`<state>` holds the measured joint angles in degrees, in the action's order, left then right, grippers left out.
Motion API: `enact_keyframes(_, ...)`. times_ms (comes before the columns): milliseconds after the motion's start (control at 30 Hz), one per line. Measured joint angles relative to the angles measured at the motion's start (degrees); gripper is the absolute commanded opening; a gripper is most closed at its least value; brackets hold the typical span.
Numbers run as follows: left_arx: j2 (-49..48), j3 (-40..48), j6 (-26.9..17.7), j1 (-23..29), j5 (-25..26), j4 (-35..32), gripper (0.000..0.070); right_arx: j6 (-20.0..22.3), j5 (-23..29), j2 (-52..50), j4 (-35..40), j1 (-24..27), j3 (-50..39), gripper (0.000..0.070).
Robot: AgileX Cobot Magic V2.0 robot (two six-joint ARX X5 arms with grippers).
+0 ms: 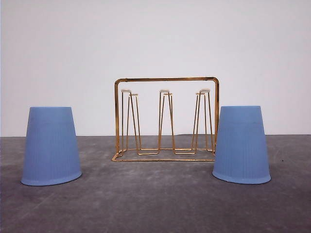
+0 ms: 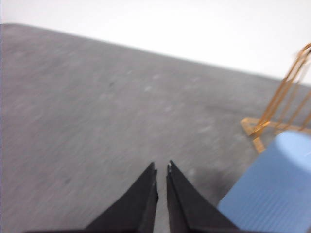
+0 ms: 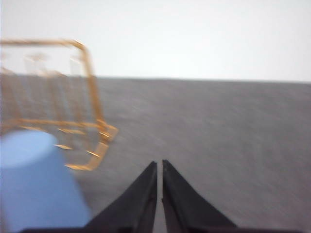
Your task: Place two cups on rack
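Two light blue ribbed cups stand upside down on the grey table, one at the left (image 1: 51,145) and one at the right (image 1: 241,144). Between them, a little farther back, stands the gold wire rack (image 1: 166,119) with white-tipped prongs. In the left wrist view my left gripper (image 2: 161,170) is shut with nothing in it, above bare table, the left cup (image 2: 274,189) and the rack (image 2: 284,104) off to one side. In the right wrist view my right gripper (image 3: 159,165) is shut and empty, apart from the right cup (image 3: 36,182) and the rack (image 3: 58,97).
The grey table (image 1: 155,204) runs back to a plain white wall (image 1: 155,39). Open table surface lies in front of the cups and the rack.
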<state>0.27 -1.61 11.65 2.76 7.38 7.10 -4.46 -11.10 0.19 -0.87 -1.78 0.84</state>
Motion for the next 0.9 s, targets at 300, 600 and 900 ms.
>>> enact_keyframes(300, 1.67, -6.82, 5.18, 0.0, 1.12, 3.68, 0.0012, -8.9, -3.61, 1.4, 1.48, -0.02, 3.17, 0.0006)
enact_keyframes(600, 21.39, -32.8, 5.69, -0.08, 5.36, 17.2, 0.0012, -13.76, -5.32, 17.98, -15.19, 0.0, 28.92, 0.0006)
enact_keyframes(900, 42.47, -48.0, -1.02, -2.86, 6.99, 29.17, 0.0015, -3.14, -5.82, 39.43, -38.41, -1.25, 48.69, 0.0006)
